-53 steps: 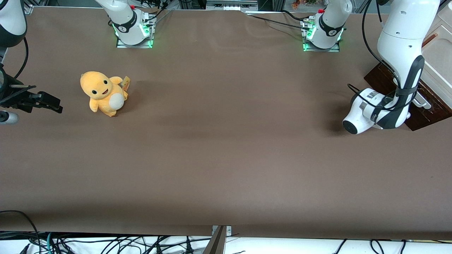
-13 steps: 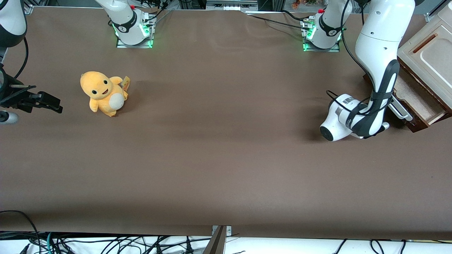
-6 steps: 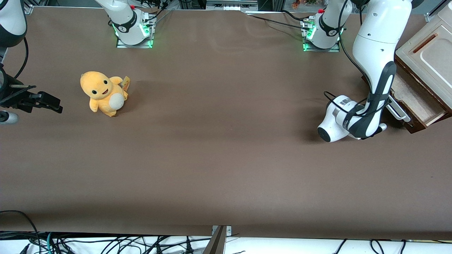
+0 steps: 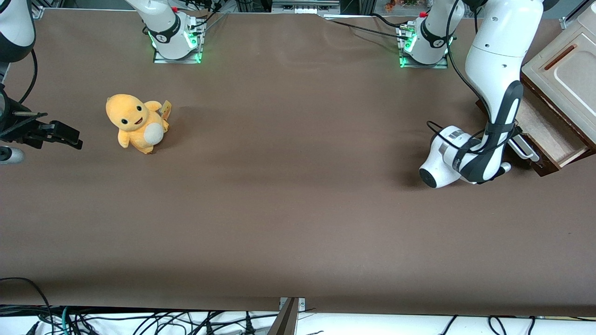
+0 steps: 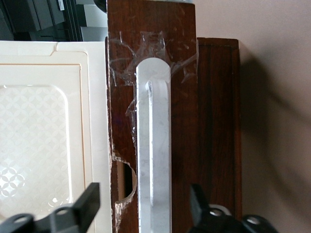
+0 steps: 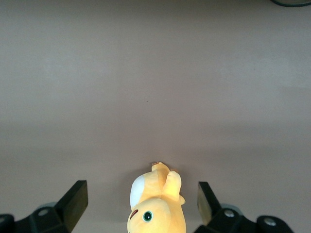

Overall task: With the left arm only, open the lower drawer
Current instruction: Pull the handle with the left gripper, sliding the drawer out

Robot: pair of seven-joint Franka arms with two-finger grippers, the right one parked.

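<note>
Brown paper covers the bench (image 4: 279,209); at the working arm's end stands a small cabinet whose shallow dark-brown wooden lower drawer (image 4: 551,135) is drawn out, showing pale wood inside. The large white jointed left arm (image 4: 496,88) holds its black two-finger pincer (image 5: 146,213) with fingers spread apart, straddling the long white bar handle (image 5: 154,145). Rigid wood should slide stiffly; the smooth, possibly slippery bar is the place to grip, near mid-length.
</note>
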